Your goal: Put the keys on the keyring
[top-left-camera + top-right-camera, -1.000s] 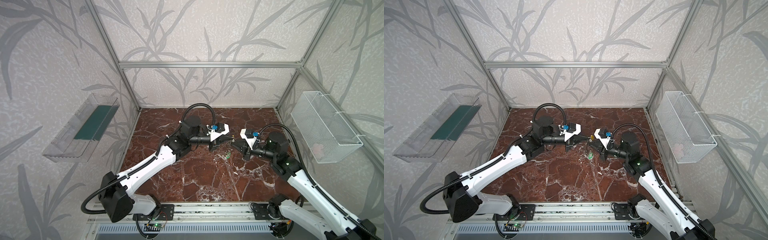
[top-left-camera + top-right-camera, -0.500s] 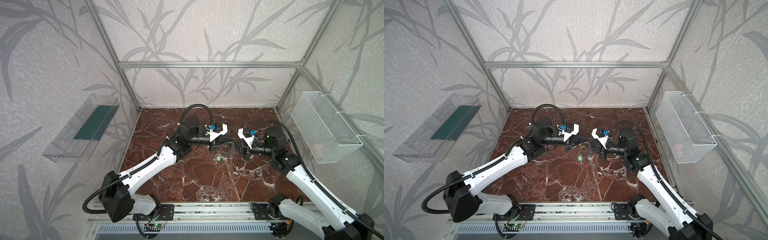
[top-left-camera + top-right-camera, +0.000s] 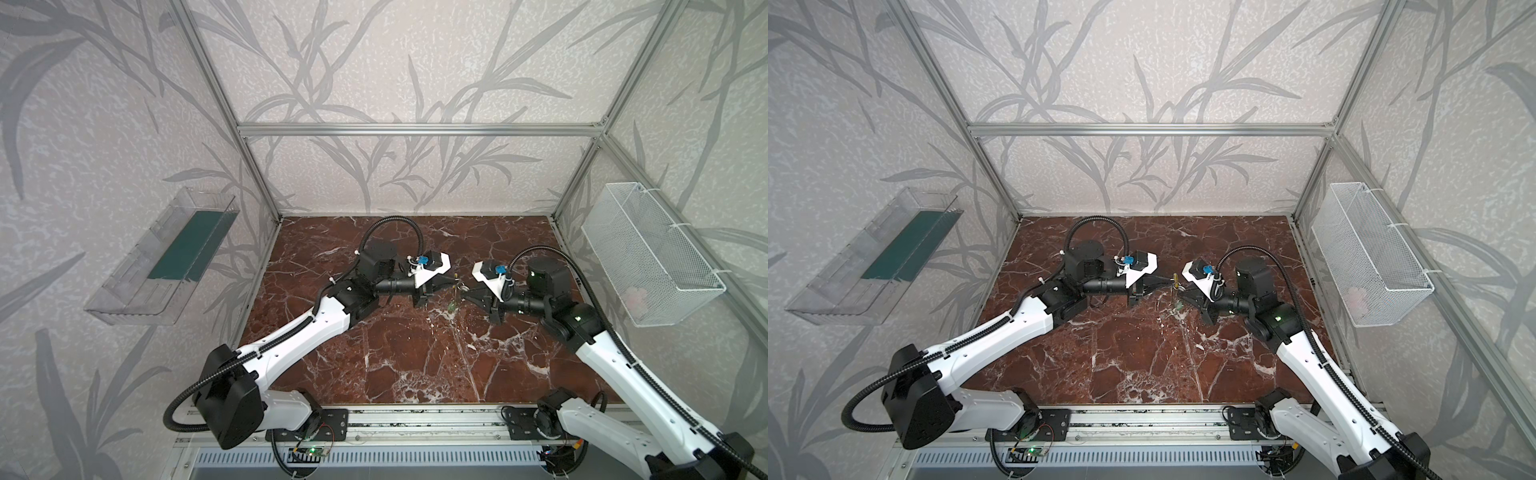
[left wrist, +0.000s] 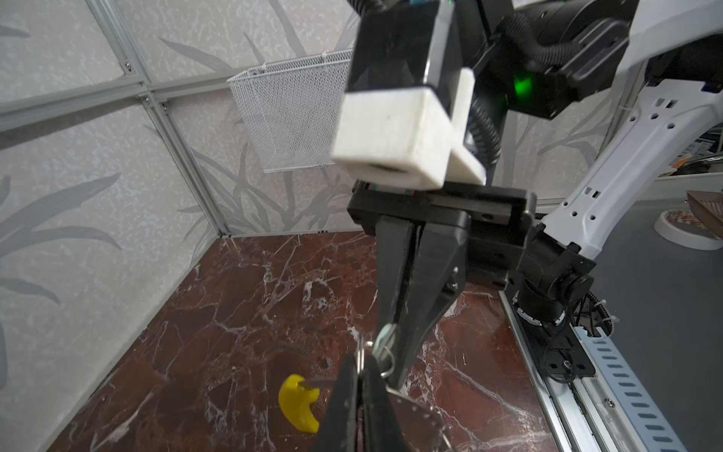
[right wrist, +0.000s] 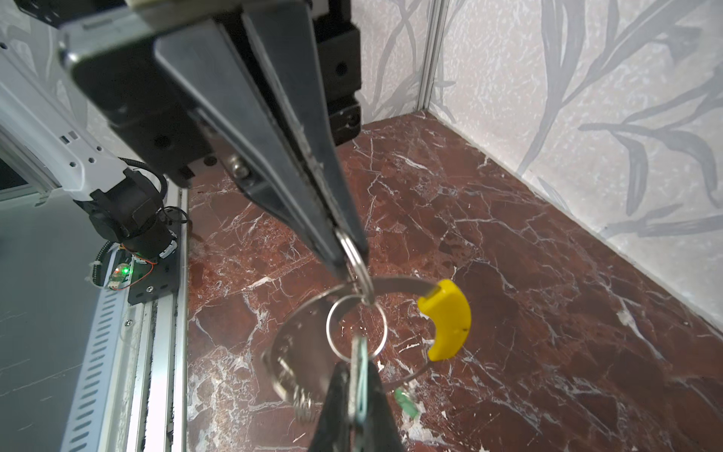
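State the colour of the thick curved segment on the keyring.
Bright yellow; the segment shows best in the right wrist view.

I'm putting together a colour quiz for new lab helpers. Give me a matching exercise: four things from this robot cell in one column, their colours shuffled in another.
Things:
1. keyring's plastic piece
2. wall basket
3. mat in the clear tray
4. table

Colours:
A. white
B. red-brown marble
C. yellow
D. dark green

Pairs: 1-C, 2-A, 3-D, 4-B.
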You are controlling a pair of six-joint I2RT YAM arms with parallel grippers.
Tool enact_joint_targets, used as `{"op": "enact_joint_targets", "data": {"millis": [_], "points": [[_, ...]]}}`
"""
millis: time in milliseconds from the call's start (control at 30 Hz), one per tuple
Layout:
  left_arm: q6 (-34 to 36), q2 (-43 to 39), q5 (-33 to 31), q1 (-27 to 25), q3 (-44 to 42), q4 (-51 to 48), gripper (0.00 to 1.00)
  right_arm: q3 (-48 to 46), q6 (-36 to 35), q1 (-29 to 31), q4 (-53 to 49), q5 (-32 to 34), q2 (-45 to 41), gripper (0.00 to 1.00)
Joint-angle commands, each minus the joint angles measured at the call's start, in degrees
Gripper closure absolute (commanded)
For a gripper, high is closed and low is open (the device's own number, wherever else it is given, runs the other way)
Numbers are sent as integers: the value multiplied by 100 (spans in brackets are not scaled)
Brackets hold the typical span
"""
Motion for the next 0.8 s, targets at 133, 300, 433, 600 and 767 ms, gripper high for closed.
{"op": "enact_joint_targets", "data": {"millis": [133,300,433,600,767], "points": [[-712,-379,-528,466,-853,848,60,1059,-779,612,-1324,906,1207,100],[-806,-985,-1538,796,-1409,822,56,2026,-1091,1063,-1561,1212,2345,100],[-710,-1573,-2908,960,-1807,616,56,2864,-1336,1213,-1483,1373,3140,100],[-810,-2112,-4151,1130,-2242,501,55,3497,-1576,1307,-1484,1534,3721,100],[-921,-2442,-4753,1181,-2535,292,55,2334,-1573,1331,-1219,1313,3510,100]]}}
